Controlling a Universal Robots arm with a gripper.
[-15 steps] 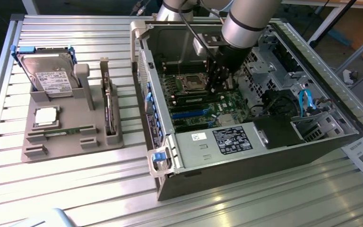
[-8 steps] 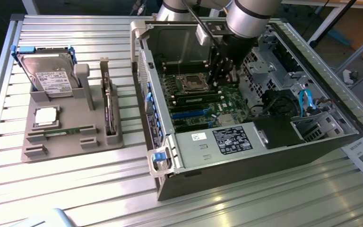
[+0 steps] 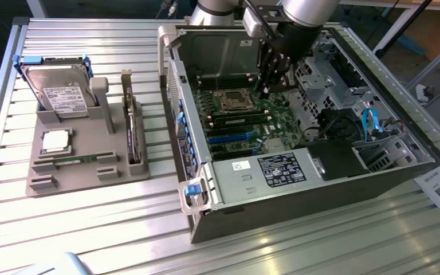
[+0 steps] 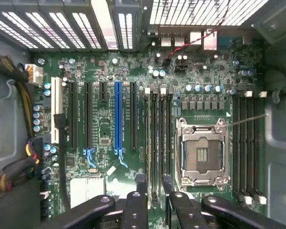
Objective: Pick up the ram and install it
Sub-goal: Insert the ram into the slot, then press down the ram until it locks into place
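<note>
Green ram (image 3: 77, 158) in tray (image 3: 101, 143): probably light, stiff, fragile; take by long edges. Jaws wide, empty, over motherboard (image 4: 105, 133).

The fingers (image 4: 139, 205) stand apart over the green motherboard (image 4: 105, 138), straddling a black memory slot (image 4: 154, 143). From that slot, the processor socket (image 4: 202, 152) lies at 3 o'clock and the blue expansion slot (image 4: 117, 117) at 9 o'clock.
</note>
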